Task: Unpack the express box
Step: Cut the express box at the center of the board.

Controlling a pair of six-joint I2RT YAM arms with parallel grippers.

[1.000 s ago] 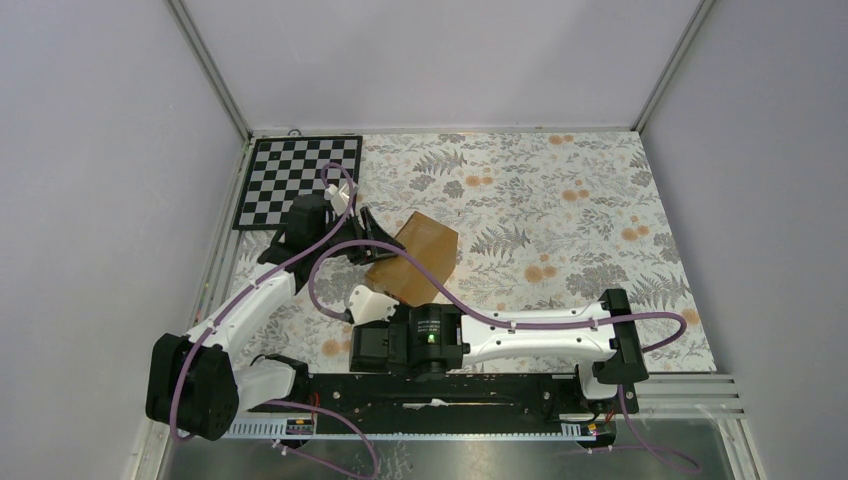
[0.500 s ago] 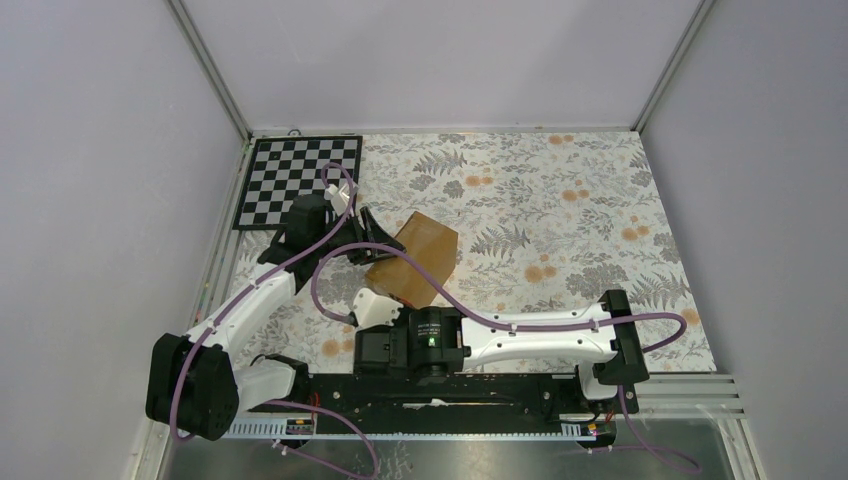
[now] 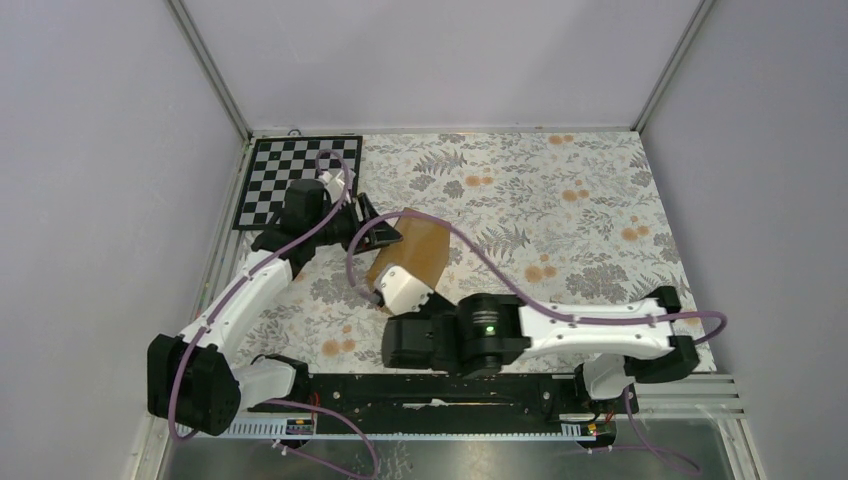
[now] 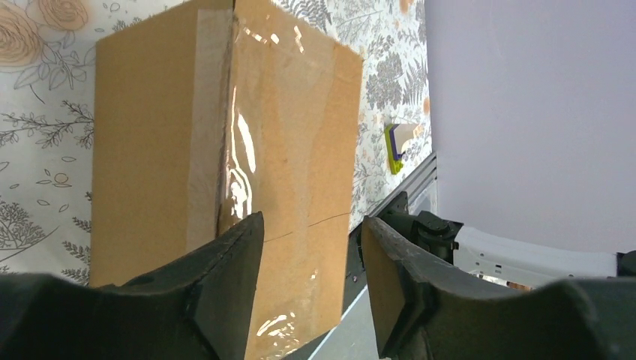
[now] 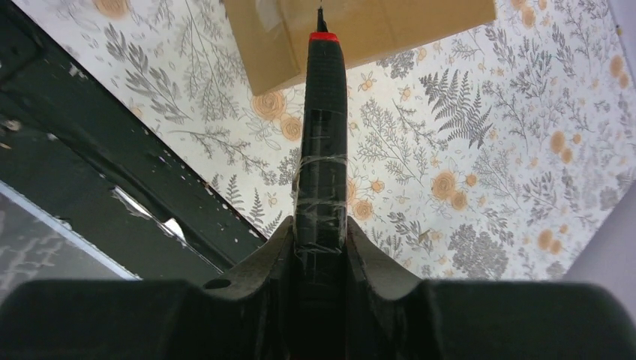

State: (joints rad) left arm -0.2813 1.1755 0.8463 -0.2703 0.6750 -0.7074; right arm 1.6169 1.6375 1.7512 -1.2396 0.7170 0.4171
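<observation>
Only the right wrist view showed what the right tool [image 5: 320, 225] carried: a black cutter [image 5: 321, 112] wrapped in clear tape, with a red collar and a thin blade. It was clamped between the narrow-set fingers, its tip over the near edge of the express box [image 3: 420, 250]. From above, that tool's fingers and the cutter were hidden under the wrist.

The left wrist view alone showed the glossy tape on the carton, and a small green-and-purple item [image 4: 396, 144] lying beyond it near the edge of the surface [image 3: 560, 220].

The left arm reached forward from its base at the near left and bent inward. The left tool [image 3: 362, 212] sat just beside the box's left side with its fingers [image 4: 234, 270] spread wide and nothing gripped. Whether a finger touched the cardboard could not be told. The right arm lay low across the front, stretched leftward, with its wrist turned toward the box.

The box was plain brown cardboard with a taped seam down one face, catching glare. It stood on the floral surface left of centre, between the two tools and near the checkerboard [image 3: 300, 180].
</observation>
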